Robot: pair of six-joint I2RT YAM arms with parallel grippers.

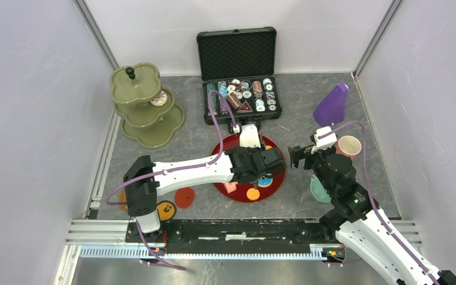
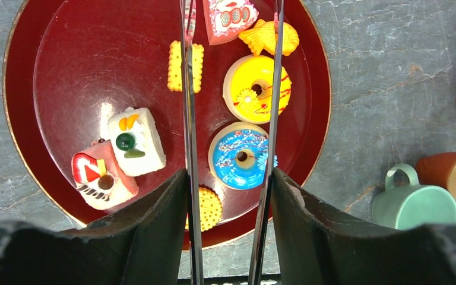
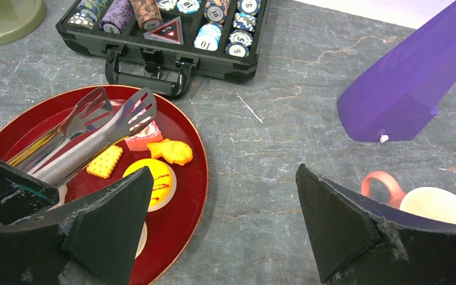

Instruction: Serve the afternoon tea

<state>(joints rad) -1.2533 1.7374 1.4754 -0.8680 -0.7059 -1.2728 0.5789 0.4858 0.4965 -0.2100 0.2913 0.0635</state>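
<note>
While it hangs over the dark-red tray [image 2: 71, 77], left gripper [image 2: 230, 178]: pressed partway in on a pair of metal tongs [image 2: 273, 89], whose blades stand apart and bite nothing
Blue donut [image 2: 241, 155]: flat on the tray, directly between the two blades, just ahead of the fingers [image 2: 154, 225]; yellow donut [image 2: 256, 89] further along the same gap
Tongs' axis: straight out from the wrist, roughly toward the chip case [image 1: 236, 53]
Right gripper [image 3: 222, 172]: jaws wide, empty, near the tray's right edge, farther from the pink cup
Green stand [image 1: 145, 107]: well apart, back left
Hidden: tong tips cut off in the left wrist view; height above the donut unclear
</note>
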